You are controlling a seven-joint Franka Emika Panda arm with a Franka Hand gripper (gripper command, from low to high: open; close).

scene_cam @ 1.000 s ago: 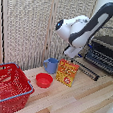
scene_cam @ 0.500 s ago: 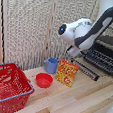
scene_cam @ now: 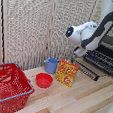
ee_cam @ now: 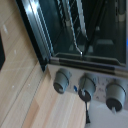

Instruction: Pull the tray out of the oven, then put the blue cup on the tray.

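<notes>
My white-and-black arm point(scene_cam: 93, 34) hangs before pale, finely woven screens point(scene_cam: 31, 24). On the light wood-grain table point(scene_cam: 82, 103) sit a red lattice basket point(scene_cam: 7, 87), a red bowl point(scene_cam: 43, 80), the light-blue cup point(scene_cam: 51, 65) and a yellow-orange box with red print point(scene_cam: 67, 72). The oven point(ee_cam: 75, 45) is black inside, with a silver panel and grey knobs point(ee_cam: 62, 80), its tray point(scene_cam: 100, 60) made of dark thin bars.

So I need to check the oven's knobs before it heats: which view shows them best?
The wrist view: three round knobs sit close up below the oven opening. The exterior view shows only the oven's open door and rack, with no knobs visible.
</notes>
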